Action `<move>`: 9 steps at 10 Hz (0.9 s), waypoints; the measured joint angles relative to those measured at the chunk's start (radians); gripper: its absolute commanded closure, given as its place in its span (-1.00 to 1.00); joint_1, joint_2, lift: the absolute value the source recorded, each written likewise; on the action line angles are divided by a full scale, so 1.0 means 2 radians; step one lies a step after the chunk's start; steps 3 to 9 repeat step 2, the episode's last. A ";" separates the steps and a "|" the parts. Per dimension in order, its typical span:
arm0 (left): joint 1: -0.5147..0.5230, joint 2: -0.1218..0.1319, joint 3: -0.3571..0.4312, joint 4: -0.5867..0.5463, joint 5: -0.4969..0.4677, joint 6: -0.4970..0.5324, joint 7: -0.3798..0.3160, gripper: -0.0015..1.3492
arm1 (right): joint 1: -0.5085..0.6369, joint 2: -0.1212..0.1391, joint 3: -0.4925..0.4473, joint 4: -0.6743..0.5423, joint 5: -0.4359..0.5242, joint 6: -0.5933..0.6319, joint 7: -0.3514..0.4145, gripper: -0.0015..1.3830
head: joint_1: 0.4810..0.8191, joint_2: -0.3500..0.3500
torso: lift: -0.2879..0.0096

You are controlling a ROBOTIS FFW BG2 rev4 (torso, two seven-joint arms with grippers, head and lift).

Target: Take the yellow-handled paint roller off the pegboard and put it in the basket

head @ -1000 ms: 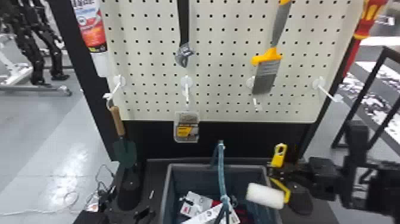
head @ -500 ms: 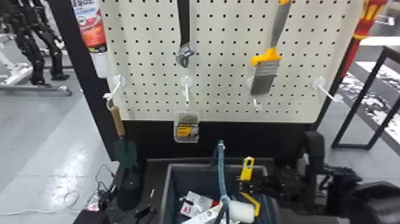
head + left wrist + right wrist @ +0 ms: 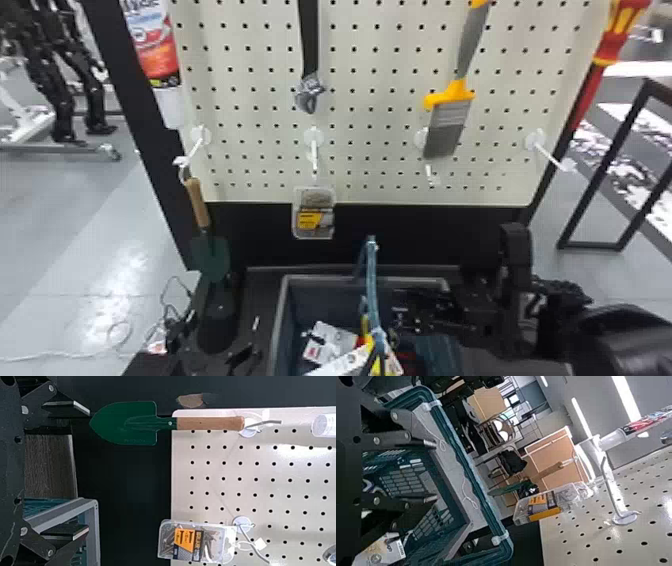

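Observation:
My left gripper [image 3: 216, 336] is at the lower left in the head view; in the left wrist view the left gripper [image 3: 85, 470] stands open, nothing between its fingers. My right gripper [image 3: 406, 312] is over the right part of the basket [image 3: 282, 320], just right of its raised blue handle. Seen in the right wrist view, the right gripper [image 3: 433, 471] is open and holds nothing, with the basket [image 3: 466, 475] around and below it. Yellow parts of the paint roller [image 3: 369, 344] show inside the basket, partly behind the handle; its white sleeve cannot be made out.
A paint brush [image 3: 447, 125] and an adjustable wrench [image 3: 310, 92] hang on the pegboard [image 3: 370, 90]. Lower down hang a boxed pack [image 3: 314, 217] and a trowel [image 3: 210, 257]. Packages [image 3: 327, 345] lie in the basket.
The right arm has moved left over the basket, first carrying the roller. Its gripper has let go, and the roller is now lower, in the basket. The left arm has stayed still.

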 measured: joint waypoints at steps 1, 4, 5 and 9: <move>0.000 0.000 0.000 0.000 0.000 0.000 0.000 -0.62 | 0.001 0.000 -0.003 0.000 0.001 -0.001 0.000 -0.77 | -0.60 0.00 | 0.26; 0.000 0.000 0.000 0.000 0.000 0.000 0.000 -0.62 | 0.003 0.001 -0.005 0.000 0.001 -0.001 0.000 -0.77 | -0.60 0.00 | 0.26; 0.000 0.000 0.000 0.000 0.000 0.000 0.000 -0.62 | 0.003 0.001 -0.005 0.000 0.001 -0.001 0.000 -0.77 | -0.60 0.00 | 0.26; 0.000 0.000 0.000 0.000 0.000 0.000 0.000 -0.62 | 0.003 0.001 -0.005 0.000 0.001 -0.001 0.000 -0.77 | -0.60 0.00 | 0.26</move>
